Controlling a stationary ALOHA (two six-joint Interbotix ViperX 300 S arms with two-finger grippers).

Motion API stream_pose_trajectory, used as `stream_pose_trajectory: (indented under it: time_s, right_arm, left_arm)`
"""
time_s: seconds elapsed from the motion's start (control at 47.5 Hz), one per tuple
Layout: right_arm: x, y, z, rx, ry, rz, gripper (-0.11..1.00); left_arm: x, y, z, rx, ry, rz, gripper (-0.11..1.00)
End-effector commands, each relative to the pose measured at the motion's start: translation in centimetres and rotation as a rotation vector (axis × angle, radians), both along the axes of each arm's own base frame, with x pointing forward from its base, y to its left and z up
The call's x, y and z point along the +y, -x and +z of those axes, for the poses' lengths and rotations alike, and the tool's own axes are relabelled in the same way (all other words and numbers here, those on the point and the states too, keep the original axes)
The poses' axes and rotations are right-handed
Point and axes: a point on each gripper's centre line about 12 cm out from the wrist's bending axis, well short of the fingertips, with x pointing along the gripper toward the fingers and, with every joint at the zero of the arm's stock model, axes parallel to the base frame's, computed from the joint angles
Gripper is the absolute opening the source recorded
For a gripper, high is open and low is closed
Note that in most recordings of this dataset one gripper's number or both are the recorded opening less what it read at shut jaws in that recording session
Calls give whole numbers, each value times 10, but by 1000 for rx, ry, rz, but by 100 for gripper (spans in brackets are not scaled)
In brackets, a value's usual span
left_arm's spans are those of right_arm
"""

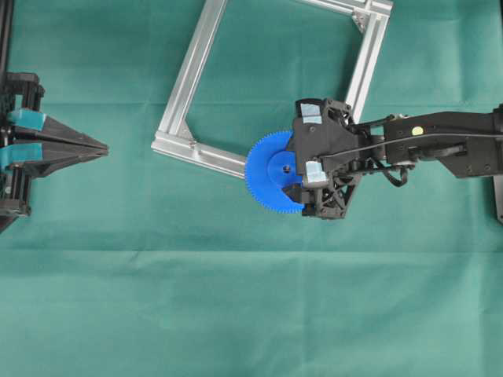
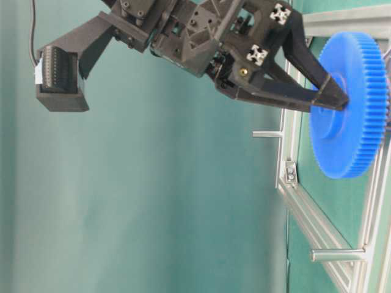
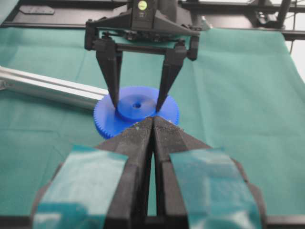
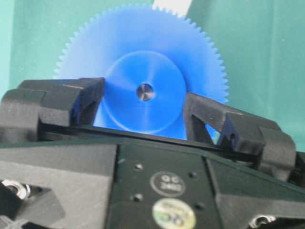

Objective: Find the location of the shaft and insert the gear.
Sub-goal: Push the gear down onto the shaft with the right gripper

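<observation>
The green cloth [image 1: 236, 314] covers the whole work surface, and on it lies the aluminium frame [image 1: 189, 86], an open rectangle of silvery bars with corner brackets. The right arm reaches in over the frame's near bar, and its right gripper [image 1: 292, 166] stands with its jaws spread wide on either side of the raised hub of the gear [image 1: 271, 174]; in the left wrist view the two fingertips [image 3: 113, 98] press against the hub's flanks, so the jaws appear clamped on that hub rather than hanging free. The gear lies flat or nearly flat at the frame's lower bar, partly over it and partly over the cloth. The left gripper [image 1: 100, 147] rests well apart at the left edge, its jaws closed tip to tip on nothing. The gear looks like a light, rigid plastic part: it should not flex, but its smooth hub could slip or tilt in a two-point pinch, so holding the hub squarely, clear of the fine teeth, seems the sound grip. It is a bright blue disc, finely toothed all round its rim, with a round hub and a small central hole [image 4: 145, 92], where something silvery glints. Whether that glint is the shaft cannot be told.
</observation>
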Motion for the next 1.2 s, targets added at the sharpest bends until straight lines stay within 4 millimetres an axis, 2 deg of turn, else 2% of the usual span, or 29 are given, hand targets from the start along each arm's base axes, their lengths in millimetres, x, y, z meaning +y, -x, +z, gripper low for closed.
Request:
stream_pose_trajectory:
  time_s: [0.0,0.864,1.18]
  right_arm:
    - [-5,-3,9,-34,1,-11,69]
    - [-3,-16,-16,-35,-15,-8,69]
    - [-3,-15,-17,-27,-14,-7,69]
  left_arm:
    - [0,-3,9,-20,3,1,0]
    - [0,-3,9,-20,3,1,0]
    - [0,-3,9,-20,3,1,0]
